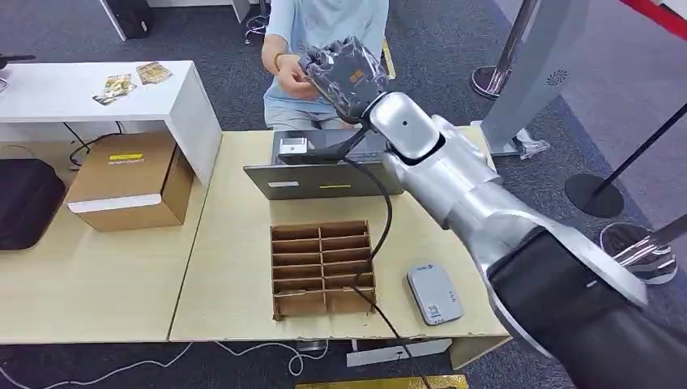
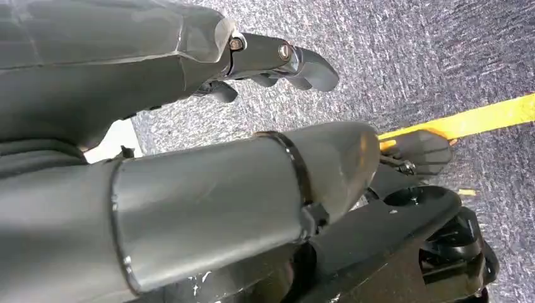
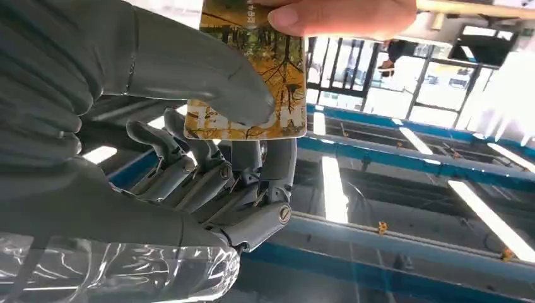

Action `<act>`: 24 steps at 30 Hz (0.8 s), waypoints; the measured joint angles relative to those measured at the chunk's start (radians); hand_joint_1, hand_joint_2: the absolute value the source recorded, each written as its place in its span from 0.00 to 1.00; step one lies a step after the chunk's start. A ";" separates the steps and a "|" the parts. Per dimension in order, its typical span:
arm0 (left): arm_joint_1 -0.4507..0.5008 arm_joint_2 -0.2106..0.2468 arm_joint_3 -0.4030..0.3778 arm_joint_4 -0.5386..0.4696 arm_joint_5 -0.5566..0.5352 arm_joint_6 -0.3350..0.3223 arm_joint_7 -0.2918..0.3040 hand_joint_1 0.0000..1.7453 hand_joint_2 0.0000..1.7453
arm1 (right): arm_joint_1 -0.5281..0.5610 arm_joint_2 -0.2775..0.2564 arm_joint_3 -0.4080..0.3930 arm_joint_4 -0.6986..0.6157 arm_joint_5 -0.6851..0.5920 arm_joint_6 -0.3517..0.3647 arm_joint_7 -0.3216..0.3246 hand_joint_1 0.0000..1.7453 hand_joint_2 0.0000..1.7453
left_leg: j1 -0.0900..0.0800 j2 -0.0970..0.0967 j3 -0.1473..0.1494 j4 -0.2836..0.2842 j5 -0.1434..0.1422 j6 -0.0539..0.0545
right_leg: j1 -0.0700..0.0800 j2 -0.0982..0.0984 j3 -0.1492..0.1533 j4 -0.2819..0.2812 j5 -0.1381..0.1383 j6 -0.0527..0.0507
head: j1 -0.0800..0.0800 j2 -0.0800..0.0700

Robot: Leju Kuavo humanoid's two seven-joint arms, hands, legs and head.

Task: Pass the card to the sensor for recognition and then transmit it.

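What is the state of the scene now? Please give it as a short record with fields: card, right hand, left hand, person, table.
card: yellow-brown printed plastic card, held at two ends
right hand: right hand raised toward the person, thumb pressing the card against its fingers
left hand: left hand hanging over grey carpet, holding nothing
person: a person's hand pinches the card's other end
table: pale wooden table bears a brown cardboard divider tray, a small grey card reader and an open grey laptop

The card (image 3: 252, 76), printed with autumn-yellow trees, is pinched by the right hand (image 3: 208, 151) and a person's fingers (image 3: 340, 16). The grey sensor (image 1: 434, 293) lies flat at about 5 o'clock on the surface (image 1: 235, 267), perhaps face up.
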 joint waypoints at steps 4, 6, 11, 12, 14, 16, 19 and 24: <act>0.000 0.000 0.000 0.000 0.000 0.002 0.000 0.00 0.00 | 0.000 0.007 -0.034 0.001 -0.025 0.006 -0.021 0.90 1.00 | 0.000 0.000 0.000 0.000 0.000 0.000 | 0.000 0.000 0.000 0.000 0.000 0.000 | 0.000 0.000; 0.000 0.000 0.000 0.000 0.001 0.002 0.000 0.00 0.00 | 0.002 0.010 -0.053 0.002 -0.039 0.007 -0.030 0.85 1.00 | 0.000 0.000 0.000 0.000 0.000 0.000 | 0.000 0.000 0.000 0.000 0.000 0.000 | 0.000 0.000; 0.000 0.000 0.000 0.000 0.001 0.003 0.000 0.00 0.00 | 0.005 0.015 -0.088 0.004 -0.058 0.008 -0.045 0.00 1.00 | 0.000 0.000 0.000 0.000 0.000 0.000 | 0.000 0.000 0.000 0.000 0.000 0.000 | 0.000 0.000; 0.000 0.000 0.000 0.000 0.001 0.003 0.000 0.00 0.00 | 0.005 0.016 -0.096 0.004 -0.060 0.009 -0.048 0.00 1.00 | 0.000 0.000 0.000 0.000 0.000 0.000 | 0.000 0.000 0.000 0.000 0.000 0.000 | 0.000 0.000; 0.000 0.000 0.000 0.000 0.002 0.004 0.000 0.00 0.00 | 0.006 0.019 -0.108 0.005 -0.072 0.019 -0.050 0.00 1.00 | 0.000 0.000 0.000 0.000 0.000 0.000 | 0.000 0.000 0.000 0.000 0.000 0.000 | 0.000 0.000; 0.000 0.000 0.000 0.000 0.004 0.004 0.000 0.00 0.00 | 0.006 0.022 -0.121 0.005 -0.079 0.022 -0.052 0.00 1.00 | 0.000 0.000 0.000 0.000 0.000 0.000 | 0.000 0.000 0.000 0.000 0.000 0.000 | 0.000 0.000; 0.000 0.000 0.000 0.000 0.007 0.004 0.000 0.00 0.00 | 0.006 0.025 -0.137 0.005 -0.088 0.024 -0.055 0.00 1.00 | 0.000 0.000 0.000 0.000 0.000 0.000 | 0.000 0.000 0.000 0.000 0.000 0.000 | 0.000 0.000; 0.000 0.000 0.000 0.000 0.009 0.006 0.000 0.00 0.00 | 0.006 0.027 -0.163 0.007 -0.091 0.021 -0.063 0.00 1.00 | 0.000 0.000 0.000 0.000 0.000 0.000 | 0.000 0.000 0.000 0.000 0.000 0.000 | 0.000 0.000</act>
